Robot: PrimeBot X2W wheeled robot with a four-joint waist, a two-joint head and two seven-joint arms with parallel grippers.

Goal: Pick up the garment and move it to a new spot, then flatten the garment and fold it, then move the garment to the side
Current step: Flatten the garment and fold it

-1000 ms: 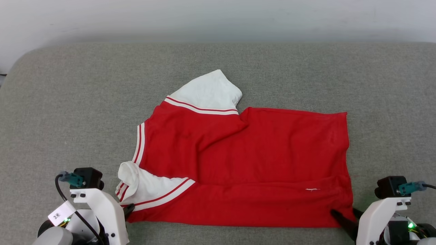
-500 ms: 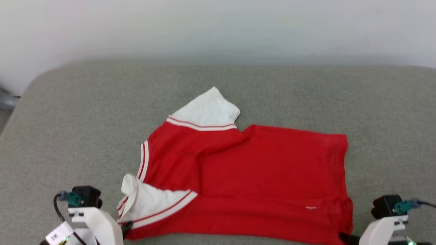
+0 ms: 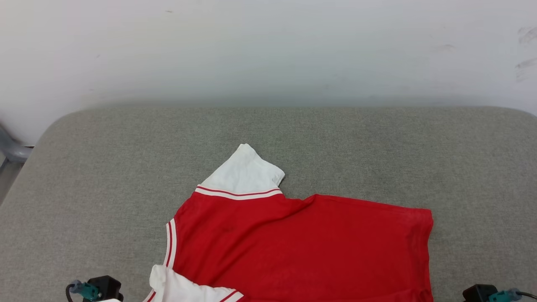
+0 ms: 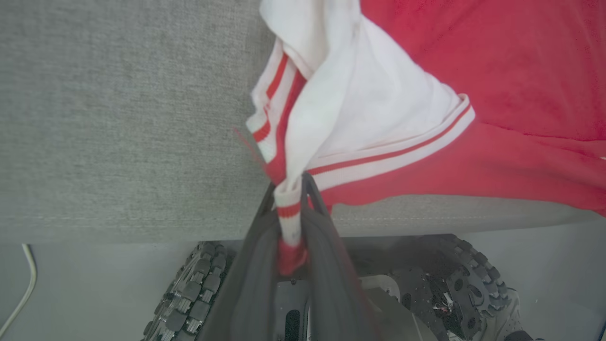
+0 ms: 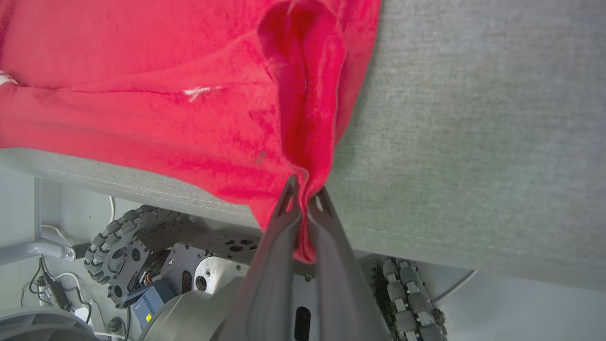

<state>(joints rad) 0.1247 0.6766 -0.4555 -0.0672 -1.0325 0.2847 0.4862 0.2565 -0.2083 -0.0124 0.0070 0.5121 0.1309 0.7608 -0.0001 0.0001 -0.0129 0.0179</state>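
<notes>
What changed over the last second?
Mostly the head camera moved: more wall shows, and the cushion and garment sit lower in frame. The right claw closed on the garment. The garment lies spread as before. The left claw and right claw are shut on its near corners.

In the head view the shirt runs off the bottom edge, so its near hem and most of the sleeve nearest the robot are cut away. The counter under the shirt is cropped at both sides. In the left wrist view the left claw is a blurred dark shape pinching the sleeve's striped end, partly buried between its fingers, and in the right wrist view the right claw likewise hides the shirt's pinched red corner.
</notes>
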